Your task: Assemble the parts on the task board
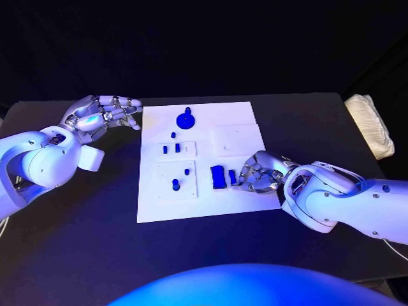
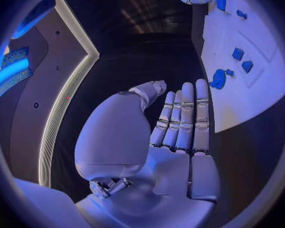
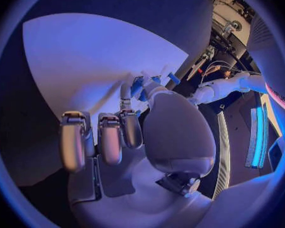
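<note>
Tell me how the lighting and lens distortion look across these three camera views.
Head view: blue light washes the task board and both arms, with the black table dim. Left wrist view: fisheye bends the board's edge beyond the left hand. Right wrist view: the right hand looms large and soft over the curved board.

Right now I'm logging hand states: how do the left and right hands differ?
The left hand hovers off the board, fingers partly bent and holding nothing; the right hand is on the board, fingers curled around a blue part. Both are silver hands on white arms.
</note>
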Controlling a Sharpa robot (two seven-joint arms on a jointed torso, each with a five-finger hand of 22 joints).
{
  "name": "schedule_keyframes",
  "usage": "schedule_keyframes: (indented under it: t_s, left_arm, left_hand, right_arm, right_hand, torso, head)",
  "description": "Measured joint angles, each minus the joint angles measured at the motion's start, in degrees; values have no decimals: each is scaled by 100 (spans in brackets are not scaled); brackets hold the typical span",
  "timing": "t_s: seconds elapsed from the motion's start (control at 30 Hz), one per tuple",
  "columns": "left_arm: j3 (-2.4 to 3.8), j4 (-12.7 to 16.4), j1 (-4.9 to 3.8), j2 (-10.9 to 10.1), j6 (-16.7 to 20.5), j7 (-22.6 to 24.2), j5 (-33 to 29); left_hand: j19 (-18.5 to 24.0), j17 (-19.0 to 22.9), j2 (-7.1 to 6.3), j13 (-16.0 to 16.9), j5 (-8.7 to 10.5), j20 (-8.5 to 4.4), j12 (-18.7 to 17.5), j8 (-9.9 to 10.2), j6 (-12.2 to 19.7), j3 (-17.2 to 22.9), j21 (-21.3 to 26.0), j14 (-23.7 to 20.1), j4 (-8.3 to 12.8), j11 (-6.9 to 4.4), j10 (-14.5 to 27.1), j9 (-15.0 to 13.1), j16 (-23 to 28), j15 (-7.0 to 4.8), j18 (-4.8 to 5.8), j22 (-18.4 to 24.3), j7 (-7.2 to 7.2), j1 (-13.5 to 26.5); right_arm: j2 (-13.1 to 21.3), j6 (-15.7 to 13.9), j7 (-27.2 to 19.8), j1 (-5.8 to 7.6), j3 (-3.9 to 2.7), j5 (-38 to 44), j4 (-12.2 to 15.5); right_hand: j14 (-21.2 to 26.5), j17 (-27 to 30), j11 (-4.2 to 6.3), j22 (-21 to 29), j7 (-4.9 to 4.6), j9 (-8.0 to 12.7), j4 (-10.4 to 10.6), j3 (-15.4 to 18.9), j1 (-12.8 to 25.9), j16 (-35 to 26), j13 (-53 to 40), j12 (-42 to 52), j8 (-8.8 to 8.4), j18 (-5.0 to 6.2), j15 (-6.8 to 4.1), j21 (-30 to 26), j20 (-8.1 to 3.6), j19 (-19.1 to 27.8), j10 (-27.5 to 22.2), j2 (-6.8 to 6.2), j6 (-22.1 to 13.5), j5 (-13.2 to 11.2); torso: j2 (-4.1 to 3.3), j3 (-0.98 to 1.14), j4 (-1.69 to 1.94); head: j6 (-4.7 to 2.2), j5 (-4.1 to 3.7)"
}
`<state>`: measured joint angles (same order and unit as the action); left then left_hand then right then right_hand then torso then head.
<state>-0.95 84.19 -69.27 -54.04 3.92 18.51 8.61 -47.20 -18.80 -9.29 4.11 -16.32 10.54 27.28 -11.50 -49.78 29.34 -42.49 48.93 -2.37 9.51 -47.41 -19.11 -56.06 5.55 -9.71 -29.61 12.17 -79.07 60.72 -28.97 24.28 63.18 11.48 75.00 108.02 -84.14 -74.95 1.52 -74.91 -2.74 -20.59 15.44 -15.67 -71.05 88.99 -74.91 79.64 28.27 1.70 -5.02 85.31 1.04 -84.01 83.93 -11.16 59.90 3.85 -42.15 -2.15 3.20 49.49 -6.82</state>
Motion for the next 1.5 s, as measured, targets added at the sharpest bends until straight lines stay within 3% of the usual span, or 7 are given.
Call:
schedule_keyframes:
  t_s: [0.63, 0.7, 0.97, 1.23, 1.3, 1.43, 1.5]
  left_arm:
    - [0, -9, 0, 4, -24, -24, 10]
    - [0, -10, 0, 6, -26, -24, 11]
    - [-16, -61, 0, 36, -29, -20, 12]
    - [-56, -287, 31, 219, -30, 31, -29]
    - [-62, -402, 46, 287, -23, 65, -65]
    - [-66, -640, 72, 429, 15, 151, -163]
    - [-67, -807, 84, 537, 56, 207, -236]
  left_hand:
    - [20, -4, 0, 0, 0, 21, 0, 0, 0, 16, 0, 0, 16, -20, 21, 0, 0, 0, 0, -6, 0, 0]
    - [20, -4, 0, 0, 0, 21, 0, 0, 0, 16, 0, 0, 16, -20, 20, 0, 0, 0, 0, -6, 0, 0]
    - [20, -3, 0, 1, 0, 21, 0, 0, 0, 16, 0, 0, 16, -20, 20, 0, 0, 0, 0, -6, 0, 0]
    - [20, -11, -4, 1, 0, 21, 0, 0, 0, 14, 0, 0, 14, -20, 20, 6, 0, 0, 0, -5, 0, 4]
    - [34, -17, -47, 1, 0, 35, 4, 0, 14, -28, 0, 0, -27, -20, 20, 6, 0, 0, 0, -3, 14, 47]
    - [42, -25, -63, 8, 37, 42, 58, 0, 43, -84, 82, -20, -83, -22, 19, 6, 0, 20, 0, 47, -1, 125]
    - [56, -17, -77, 15, 37, 56, 84, 0, 56, -104, 156, -100, -123, -48, -21, 6, 71, 25, 1, 92, -14, 139]
  right_arm:
    - [29, 71, -45, -1, 3, -154, -28]
    - [74, 69, -167, -3, 6, -252, -21]
    - [250, -47, -1476, 137, -14, -1598, -230]
    - [30, -246, -3017, 463, -80, -3669, -1172]
    - [-136, -286, -3359, 508, -107, -4156, -1500]
    - [-488, -325, -3859, 549, -153, -4830, -2058]
    - [-671, -328, -4044, 560, -170, -5054, -2325]
  right_hand:
    - [0, 1, 0, -4, 0, 23, -46, 66, -144, 0, 0, -70, -34, 0, 0, -74, 0, 0, 0, -39, 0, -42]
    - [2, 1, -29, -4, -67, 48, -7, 115, -149, -41, 0, -179, -102, 0, 2, -199, 0, 0, 6, -44, -67, -41]
    - [13, 2, -184, -3, -268, 133, 60, 351, -227, -155, 0, -461, -323, 0, 137, -702, 105, -1, 1, -60, -434, 134]
    - [2, 2, -270, -3, -310, 147, 23, 387, -324, -322, 0, -865, -396, 91, 169, -1256, 146, 0, -166, 37, -557, 259]
    - [15, 2, -287, -3, -345, 154, 21, 385, -399, -486, 0, -1227, -424, 154, 194, -1715, 155, -3, -355, 31, -613, 260]
    - [131, 555, -401, 67, -439, 162, -81, 252, -652, -1555, 513, -3230, -466, 581, 312, -4204, 284, 447, -1408, 90, -798, 259]
    - [312, 966, -422, 414, -458, 162, -76, 179, -685, -2015, 1020, -4044, -466, 677, 338, -5188, 312, 674, -1804, 73, -853, 259]
  torso:
    - [1, 5, -4]
    - [2, 3, -3]
    - [36, -18, 0]
    - [152, -80, -14]
    - [197, -102, -29]
    - [285, -141, -62]
    - [320, -152, -83]
  head:
    - [-8, -9]
    - [-20, -9]
    - [-109, -14]
    - [-226, 39]
    - [-270, 61]
    - [-372, 118]
    - [-448, 156]
